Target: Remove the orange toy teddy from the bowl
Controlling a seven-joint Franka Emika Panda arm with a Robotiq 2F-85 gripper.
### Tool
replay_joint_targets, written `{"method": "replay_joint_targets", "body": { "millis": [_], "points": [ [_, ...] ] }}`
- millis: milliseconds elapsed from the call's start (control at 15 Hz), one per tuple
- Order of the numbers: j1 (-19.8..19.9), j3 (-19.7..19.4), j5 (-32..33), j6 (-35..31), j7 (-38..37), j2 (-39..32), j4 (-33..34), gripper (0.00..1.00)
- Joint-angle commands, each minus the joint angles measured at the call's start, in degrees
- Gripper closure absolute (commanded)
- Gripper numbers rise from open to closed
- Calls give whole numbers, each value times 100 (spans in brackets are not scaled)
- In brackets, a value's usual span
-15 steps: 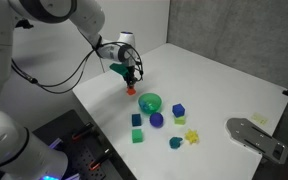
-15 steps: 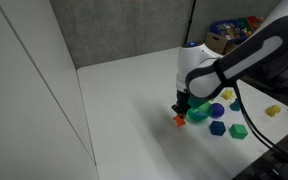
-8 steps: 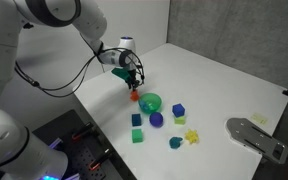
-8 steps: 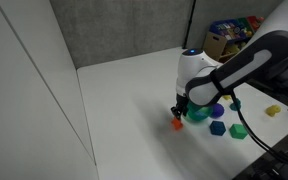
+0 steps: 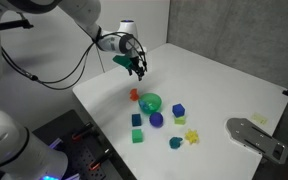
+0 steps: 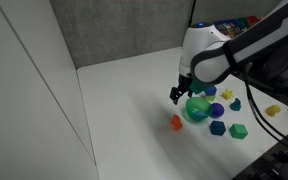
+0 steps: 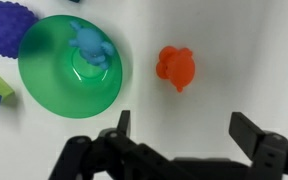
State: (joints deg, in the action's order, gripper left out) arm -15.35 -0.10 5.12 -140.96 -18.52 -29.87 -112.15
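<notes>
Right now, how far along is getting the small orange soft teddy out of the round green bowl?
Done: the small orange soft teddy lies on the white table beside the round green bowl, apart from it. In hand: nothing; the gripper hangs open and empty above. Left: probably nothing but backing away. The small blue figure in the bowl isn't part of this job.

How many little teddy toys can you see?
2. The orange toy teddy lies on the white table beside the green bowl, not touching it. A blue teddy-like figure sits inside the bowl. More could be hidden from these views.
</notes>
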Motion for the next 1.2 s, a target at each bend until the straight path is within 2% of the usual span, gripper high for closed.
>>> {"method": "replay_joint_targets", "body": {
  "millis": [0,267,533,1133],
  "points": [
    [245,-34,-30,477,52,622,-141,0],
    [568,-170,35,899,55,1082,-84,0],
    [1032,-187,-77,1376,543,1602,-249,0],
    [1723,-274,-343,2183,1890,3291,-1382,0]
  ]
}}
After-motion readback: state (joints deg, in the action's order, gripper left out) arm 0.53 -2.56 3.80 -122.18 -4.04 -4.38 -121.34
